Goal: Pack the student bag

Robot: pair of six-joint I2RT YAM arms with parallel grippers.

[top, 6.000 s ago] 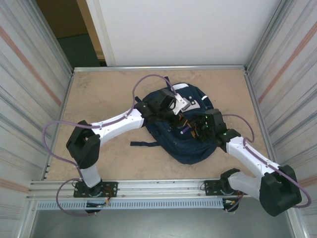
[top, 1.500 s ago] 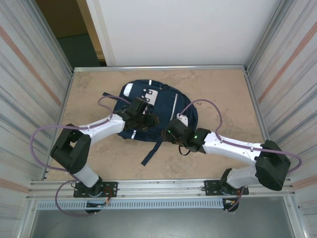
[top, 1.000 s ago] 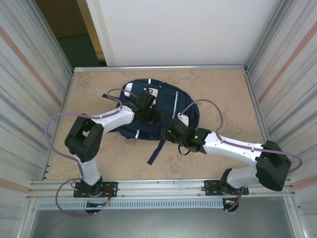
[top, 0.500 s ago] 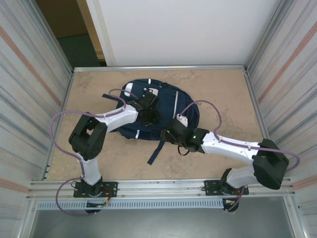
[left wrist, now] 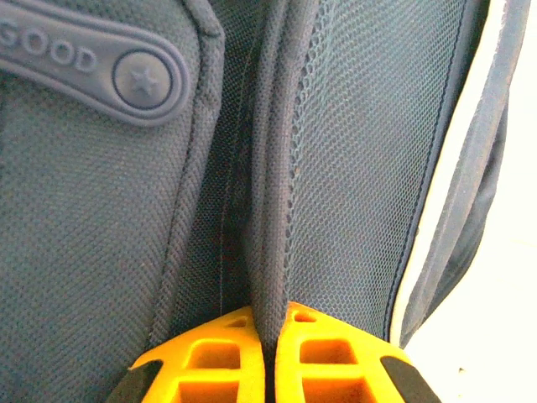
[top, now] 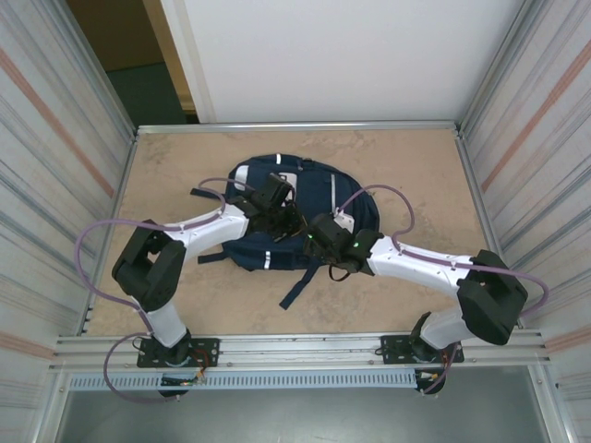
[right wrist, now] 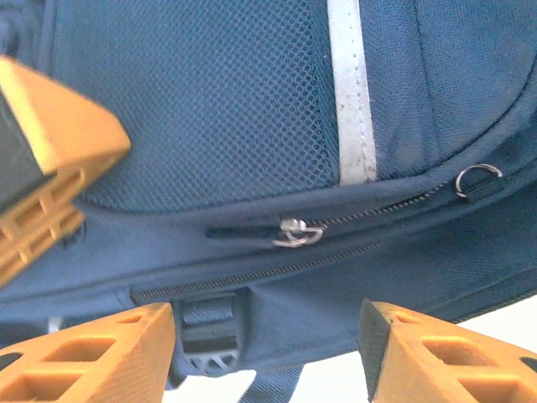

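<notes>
The student bag, navy with white stripes, lies flat in the middle of the table. My left gripper rests on its centre, and its orange fingers are shut on a raised fold of the bag's mesh fabric. My right gripper sits just beside it at the bag's near edge. It is open, with nothing between its fingers. A silver zipper pull on a closed zip lies just beyond its fingertips. The left gripper's orange finger shows at the upper left of the right wrist view.
A loose dark strap trails from the bag toward the near edge. A plastic buckle and a metal ring sit on the bag by the zip. Bare table lies left of the bag; ribbed walls stand on both sides.
My left gripper has closed on the fold of the bag. The bag has shifted a little to the left. My right gripper has opened slightly wider and moved up onto the bag's edge.
</notes>
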